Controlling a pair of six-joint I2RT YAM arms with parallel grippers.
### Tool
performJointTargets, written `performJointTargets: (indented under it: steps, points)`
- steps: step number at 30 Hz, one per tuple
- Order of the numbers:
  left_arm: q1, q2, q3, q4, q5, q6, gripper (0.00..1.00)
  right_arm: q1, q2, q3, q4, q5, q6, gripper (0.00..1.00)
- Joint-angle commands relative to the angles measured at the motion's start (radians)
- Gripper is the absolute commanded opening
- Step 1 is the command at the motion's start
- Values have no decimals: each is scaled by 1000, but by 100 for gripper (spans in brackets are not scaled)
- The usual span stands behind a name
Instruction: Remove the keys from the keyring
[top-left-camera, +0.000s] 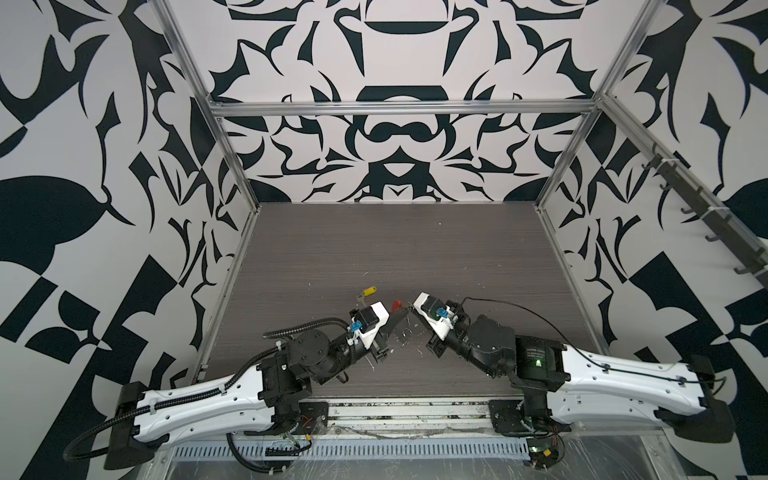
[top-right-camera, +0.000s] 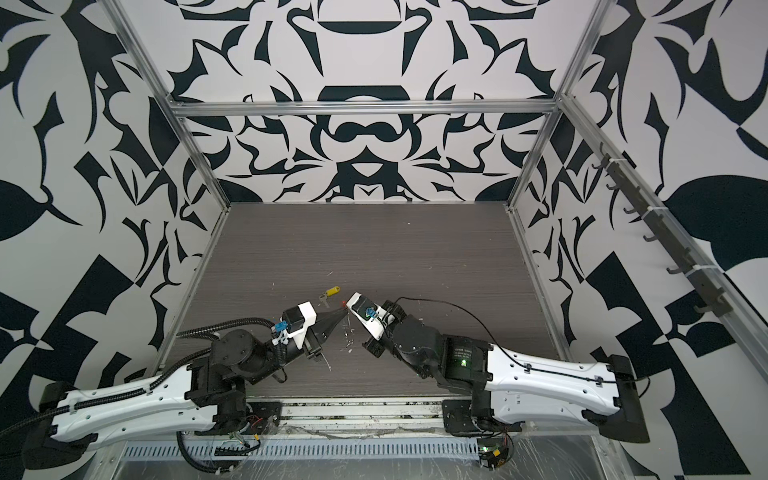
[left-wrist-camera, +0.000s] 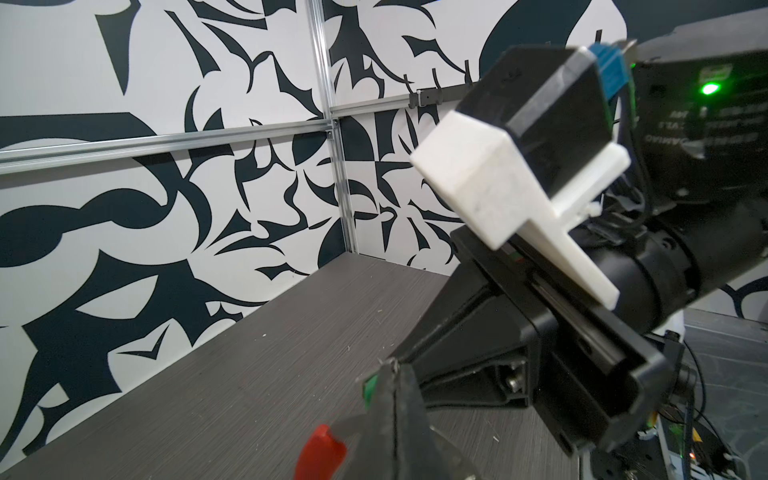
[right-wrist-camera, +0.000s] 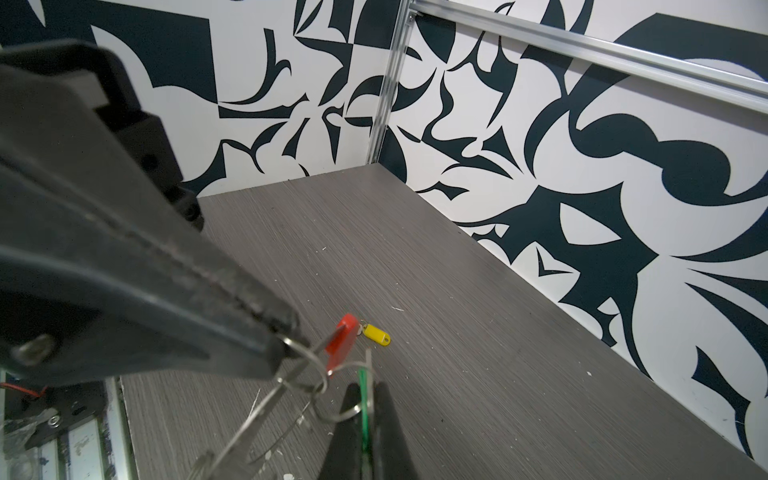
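My left gripper (top-left-camera: 406, 311) and right gripper (top-left-camera: 412, 308) meet tip to tip high above the table's middle front. The left gripper (right-wrist-camera: 286, 334) is shut on a silver ring of the keyring (right-wrist-camera: 305, 365), which carries a red plastic piece (right-wrist-camera: 343, 341) and a hanging metal key (right-wrist-camera: 253, 415). My right gripper (right-wrist-camera: 365, 390) is shut on the green key tag (right-wrist-camera: 364, 403), seen edge-on, its small silver ring (right-wrist-camera: 338, 411) linked to the keyring. The yellow key tag (top-left-camera: 369, 289) lies loose on the table behind the grippers. The red piece (left-wrist-camera: 322, 451) and green tag (left-wrist-camera: 371, 384) also show in the left wrist view.
White scraps and small metal bits (top-left-camera: 406, 334) litter the grey wood-grain table (top-left-camera: 457, 257) under the grippers. Aluminium frame posts (top-left-camera: 232, 166) edge the patterned walls. A rail of dark hooks (top-left-camera: 706, 208) runs along the right wall.
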Motion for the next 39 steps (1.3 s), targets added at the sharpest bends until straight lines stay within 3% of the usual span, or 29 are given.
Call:
performJointTargets:
  steps: [1,19,39]
  points:
    - [-8,-2,42,49,-56,15,0,-5,0,56,13,26,-24,0]
    - [-11,9,49,32,-111,0,0,-2,15,123,-10,3,-49,0]
    - [-11,37,81,-12,-276,-44,0,13,2,143,-19,24,-39,0]
